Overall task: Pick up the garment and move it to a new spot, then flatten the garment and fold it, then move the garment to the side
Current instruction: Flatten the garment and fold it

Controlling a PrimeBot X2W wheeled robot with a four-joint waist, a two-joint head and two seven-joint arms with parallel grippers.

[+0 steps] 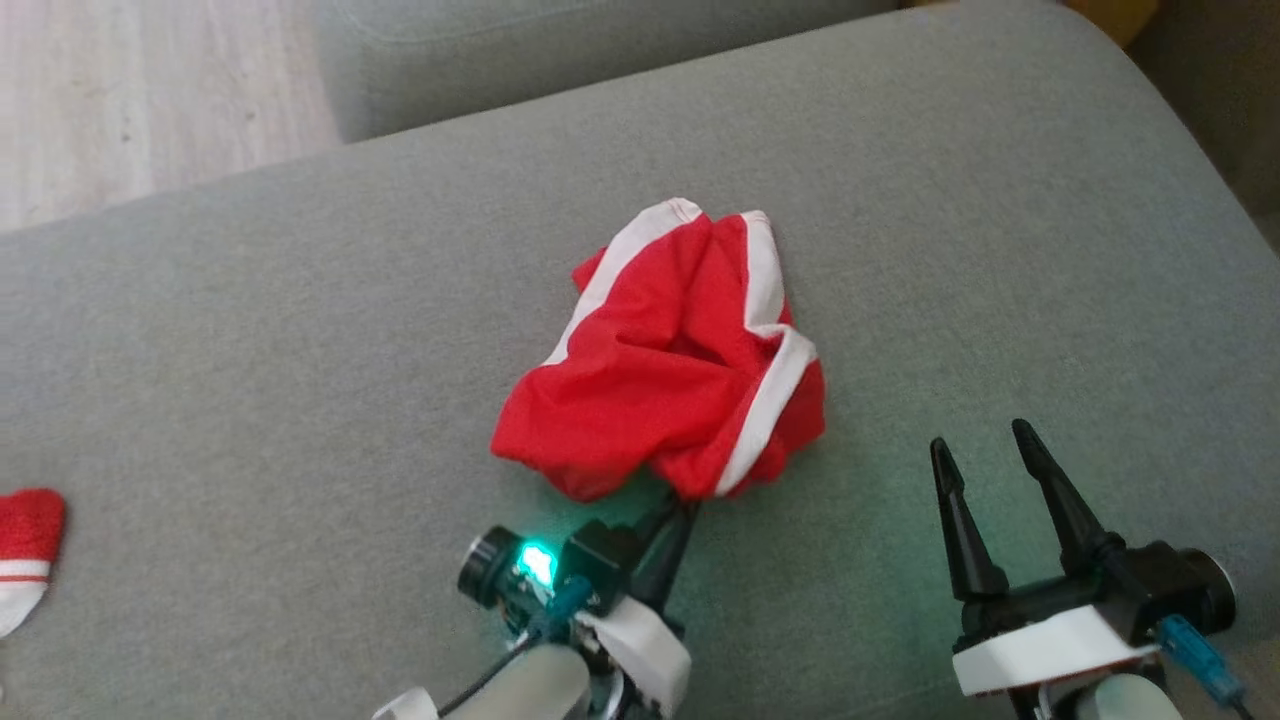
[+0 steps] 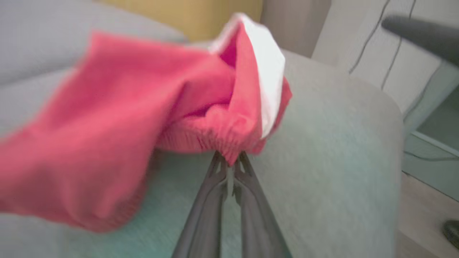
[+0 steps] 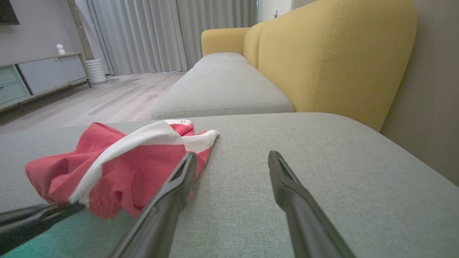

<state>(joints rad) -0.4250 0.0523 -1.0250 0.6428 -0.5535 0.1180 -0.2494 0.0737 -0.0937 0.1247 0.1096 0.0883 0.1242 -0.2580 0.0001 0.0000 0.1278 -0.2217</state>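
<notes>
Judged as the very beginning of the task. Seen in the middle of the grey sofa cushion (image 1: 250,330): the red garment (image 1: 670,370) with white bands, crumpled in a heap, neither flattened nor folded. Hard to tell from the head view whether any part is already raised off the fabric. Done so far, by this judgement: only the first grasp. Left to do: lifting and carrying to a new spot, spreading flat, folding, and putting to the side. At the near edge of the heap: the left gripper (image 1: 682,505), reaching forward low over the cushion, fingers pressed together and pinching the gathered hem. Clear also in the left wrist view, though blurred: elastic edge bunched right at the two tips, the rest of the cloth hanging loose to the left. To the right of the heap, near it but apart: the right gripper (image 1: 985,440), held low over the cushion, fingers spread wide with nothing between them, pointing along the sofa beside the yellow backrest (image 3: 333,53). At the far left edge of the cushion, well apart from everything: a small red-and-white piece of cloth (image 1: 25,540), untouched.
</notes>
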